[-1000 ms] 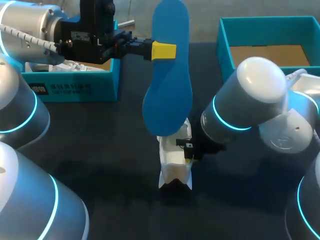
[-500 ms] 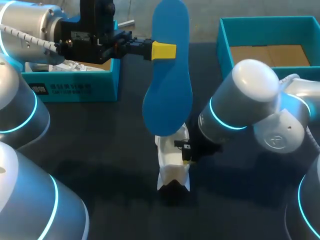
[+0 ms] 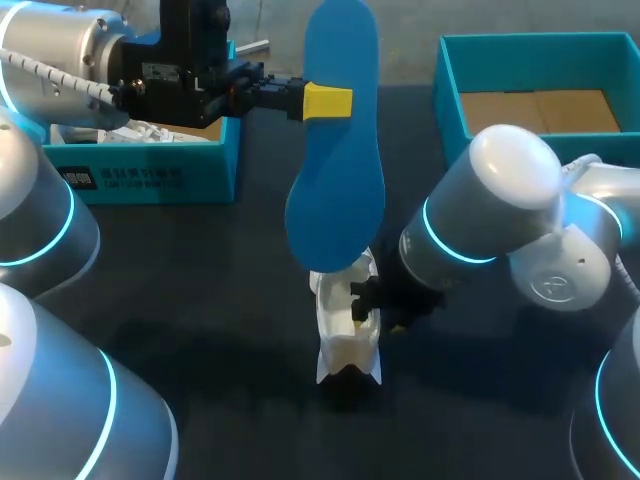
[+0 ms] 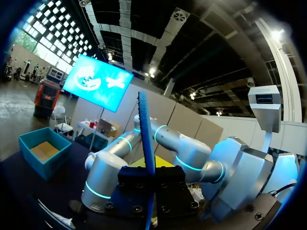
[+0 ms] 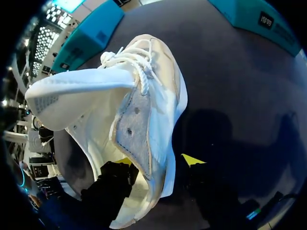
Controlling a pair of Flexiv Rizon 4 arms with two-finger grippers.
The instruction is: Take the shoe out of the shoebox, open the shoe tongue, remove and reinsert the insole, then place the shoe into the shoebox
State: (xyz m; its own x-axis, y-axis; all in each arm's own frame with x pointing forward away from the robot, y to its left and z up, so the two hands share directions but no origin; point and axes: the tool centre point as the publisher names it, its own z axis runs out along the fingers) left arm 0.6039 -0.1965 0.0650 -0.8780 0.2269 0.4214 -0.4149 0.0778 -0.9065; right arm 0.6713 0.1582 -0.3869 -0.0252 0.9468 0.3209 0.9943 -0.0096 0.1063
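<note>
Left wrist view, insole (image 4: 145, 134) edge-on (flat overhead)

Centre of bench (image 3: 200, 300): shoe (image 3: 342, 340), standing on it. Above and just behind shoe: insole (image 3: 338, 150), upright. Far right: shoebox (image 3: 450, 100). Far left: second box (image 3: 150, 175), level with shoebox.

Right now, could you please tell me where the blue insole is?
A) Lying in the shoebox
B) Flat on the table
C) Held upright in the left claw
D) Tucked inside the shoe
C: the left claw is shut on the blue insole and holds it upright in the air above the white shoe.
</note>
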